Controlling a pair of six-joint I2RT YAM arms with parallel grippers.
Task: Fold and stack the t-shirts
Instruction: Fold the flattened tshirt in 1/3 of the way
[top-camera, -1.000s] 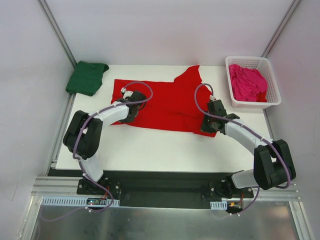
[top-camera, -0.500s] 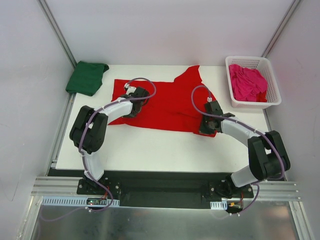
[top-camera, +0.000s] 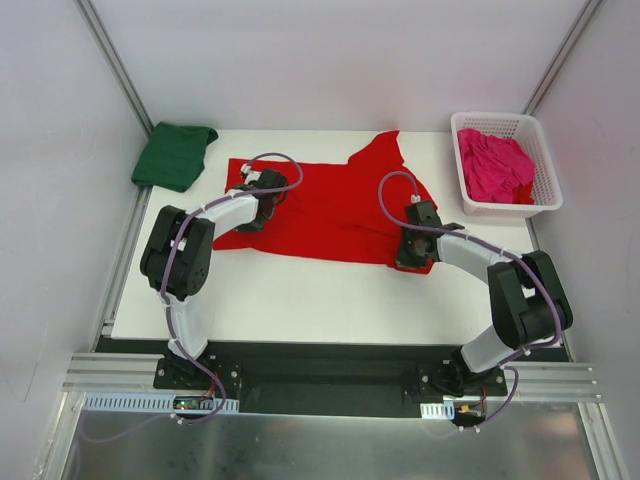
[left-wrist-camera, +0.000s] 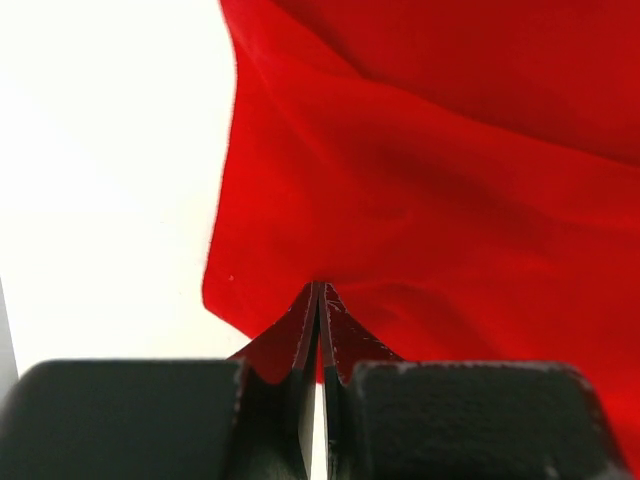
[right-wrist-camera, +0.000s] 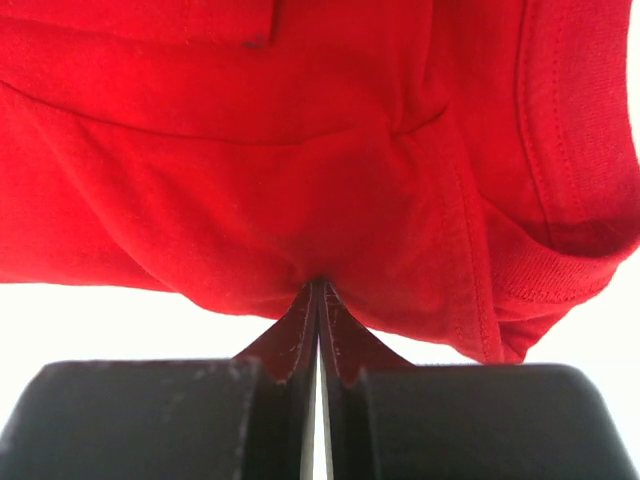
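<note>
Pinching red t-shirt (top-camera: 330, 205): left hand (left-wrist-camera: 318, 292) clamped on near-left edge, right hand (right-wrist-camera: 318, 285) on near-right hem.

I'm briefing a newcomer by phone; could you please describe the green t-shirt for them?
Look to the far left corner of the white table. The green t-shirt lies there as a compact bundle. It is the only dark one, apart from the red t-shirt spread mid-table and the pink t-shirt in the basket.
</note>
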